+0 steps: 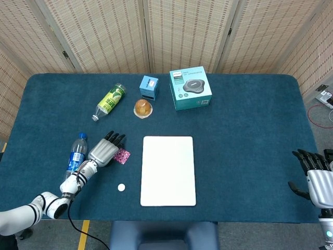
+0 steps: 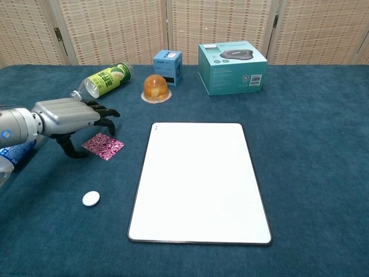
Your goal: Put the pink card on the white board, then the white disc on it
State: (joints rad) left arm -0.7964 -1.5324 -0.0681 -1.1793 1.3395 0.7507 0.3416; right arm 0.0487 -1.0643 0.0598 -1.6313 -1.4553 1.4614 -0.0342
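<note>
Two hands are showing over a dark blue worktop (image 1: 250, 114). Lying flat near the front middle is the white board (image 2: 199, 180), bare on top. Behind it, toward the far edge, a teal box (image 2: 232, 67) printed with a round grey device is standing closed, a small blue carton (image 2: 168, 67) is standing to its left, and an orange dome-shaped item (image 2: 155, 88) is sitting in front of that carton. A green-labelled bottle (image 1: 108, 101) is lying on its side further left, and a blue-labelled water bottle (image 1: 76, 152) is lying beside the left forearm. The left hand (image 2: 70, 115) is hovering with fingers spread and thumb curled down, grasping nothing, just beside and partly above the pink card (image 2: 103, 145), which is lying on the worktop left of the board. The right hand (image 1: 315, 174) is hanging released at the right edge, fingers apart. The white disc (image 2: 90, 198) is lying in front of the card, apart from it and the board.
</note>
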